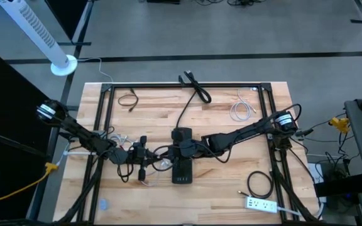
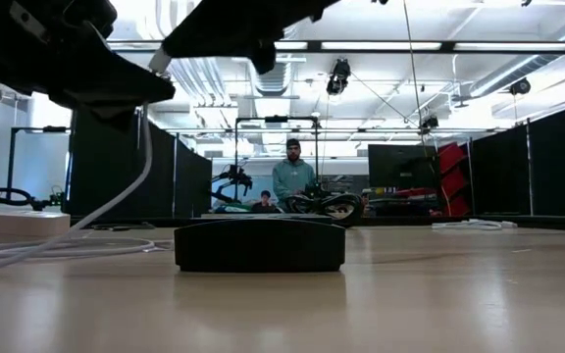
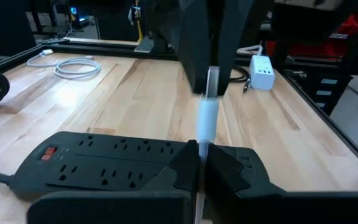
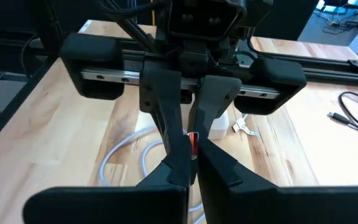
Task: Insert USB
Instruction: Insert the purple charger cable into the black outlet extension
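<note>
A black power strip [image 1: 181,168] [image 3: 104,163] lies flat at the table's middle. A white USB cable [image 1: 161,162] ends in a white plug [image 3: 207,119] with a metal tip, held above the table beside the strip. My left gripper [image 1: 144,154] [image 3: 197,158] is shut on the cable end of the plug. My right gripper [image 1: 182,148] [image 4: 192,149] reaches over the strip and is shut on the plug's tip. The two grippers face each other, fingertip to fingertip. My left gripper pinches the white plug's cable end [image 3: 201,144] between its two fingers, coming level from the table's left. The plug points away from the fingers, lifted clear of the table; the cable trails back slack under the gripper. My right gripper pinches the plug's metal tip [image 3: 212,81] between its two fingertips [image 3: 194,62], coming from the table's right and slanting down. In its own wrist view a small red and metal piece [image 4: 192,140] shows between the fingertips.
A white outlet block [image 1: 261,204] and a black cable coil [image 1: 259,183] lie at the near right. A white cable coil [image 1: 242,110] and black cords [image 1: 195,88] [image 1: 127,99] lie toward the far edge. Black frame rails [image 1: 105,125] run along the table's sides.
</note>
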You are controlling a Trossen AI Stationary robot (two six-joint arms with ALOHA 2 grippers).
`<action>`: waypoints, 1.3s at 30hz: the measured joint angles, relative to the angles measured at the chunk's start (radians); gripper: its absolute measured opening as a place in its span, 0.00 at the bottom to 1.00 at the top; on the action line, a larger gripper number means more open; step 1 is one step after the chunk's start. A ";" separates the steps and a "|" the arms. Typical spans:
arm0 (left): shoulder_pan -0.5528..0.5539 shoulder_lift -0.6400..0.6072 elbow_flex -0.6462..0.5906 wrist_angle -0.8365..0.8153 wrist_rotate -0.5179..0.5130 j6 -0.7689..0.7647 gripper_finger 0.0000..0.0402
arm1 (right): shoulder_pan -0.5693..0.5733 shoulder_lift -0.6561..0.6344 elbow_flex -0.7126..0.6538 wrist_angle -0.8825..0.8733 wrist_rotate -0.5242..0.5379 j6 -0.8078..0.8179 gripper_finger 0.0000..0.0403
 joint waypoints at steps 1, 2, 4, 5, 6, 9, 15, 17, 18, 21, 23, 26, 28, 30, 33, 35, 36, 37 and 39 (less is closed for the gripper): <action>0.000 0.000 0.000 0.000 0.000 0.002 0.04 | 0.004 -0.004 0.000 -0.008 0.003 0.000 0.00; -0.001 -0.001 0.000 0.000 0.001 0.002 0.05 | 0.007 -0.010 0.000 -0.014 0.003 0.001 0.00; -0.004 -0.003 0.000 0.001 -0.002 0.003 0.07 | 0.015 -0.025 0.000 -0.043 0.016 0.015 0.00; -0.009 -0.006 0.000 0.005 -0.008 0.003 0.08 | 0.021 -0.033 0.000 -0.060 0.031 0.034 0.00; -0.017 -0.008 0.000 0.012 -0.021 0.004 0.09 | 0.028 -0.044 0.000 -0.081 0.041 0.042 0.00; -0.047 -0.012 0.000 0.052 -0.069 0.041 0.11 | 0.054 -0.079 0.000 -0.116 0.050 0.048 0.00; -0.092 -0.013 0.000 0.169 -0.120 0.161 0.11 | 0.112 -0.144 -0.009 -0.154 0.128 0.052 0.00; -0.103 -0.008 0.000 0.236 -0.120 0.206 0.11 | 0.143 -0.169 -0.022 -0.151 0.248 0.038 0.00; -0.110 -0.005 0.000 0.270 -0.123 0.235 0.11 | 0.161 -0.183 -0.030 -0.151 0.319 0.026 0.00; -0.138 0.009 0.000 0.400 -0.126 0.340 0.11 | 0.219 -0.231 -0.060 -0.151 0.477 -0.021 0.00; -0.149 0.020 0.000 0.493 -0.119 0.408 0.11 | 0.244 -0.265 -0.084 -0.150 0.492 -0.036 0.00; -0.147 0.032 0.000 0.568 -0.056 0.456 0.11 | 0.265 -0.302 -0.130 -0.143 0.496 -0.053 0.00; -0.133 0.039 0.000 0.602 0.001 0.444 0.11 | 0.268 -0.304 -0.157 -0.134 0.496 -0.079 0.00; -0.112 0.045 0.000 0.656 0.029 0.366 0.11 | 0.260 -0.292 -0.177 -0.134 0.494 -0.124 0.00; -0.070 0.047 0.000 0.714 0.025 0.188 0.11 | 0.239 -0.264 -0.182 -0.127 0.494 -0.227 0.00; -0.036 0.047 0.000 0.698 0.026 0.071 0.11 | 0.229 -0.255 -0.182 -0.121 0.494 -0.294 0.00; -0.019 0.046 0.000 0.682 0.026 0.014 0.11 | 0.227 -0.252 -0.182 -0.115 0.494 -0.320 0.00; -0.001 0.045 -0.001 0.660 0.026 -0.035 0.11 | 0.225 -0.250 -0.182 -0.112 0.493 -0.342 0.00; 0.035 0.045 -0.001 0.596 0.026 -0.133 0.11 | 0.224 -0.249 -0.182 -0.112 0.492 -0.378 0.00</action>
